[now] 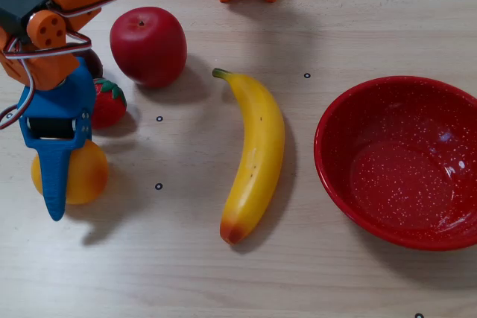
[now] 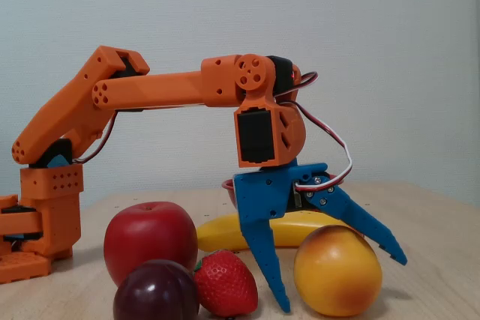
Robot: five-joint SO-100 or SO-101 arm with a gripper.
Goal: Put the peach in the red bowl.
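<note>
The peach (image 1: 83,173) sits ungrasped near the table's left edge, the gripper (image 2: 341,284) spread open astride it; the red bowl (image 1: 328,165) at the right edge is empty, so lifting and carrying remain.

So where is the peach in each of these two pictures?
Overhead view: the peach lies at the left edge, partly under the blue gripper.
Fixed view: the peach sits bottom right of centre, between the open blue fingers.
Shared landmark: the strawberry beside it, next to the apple.
</note>
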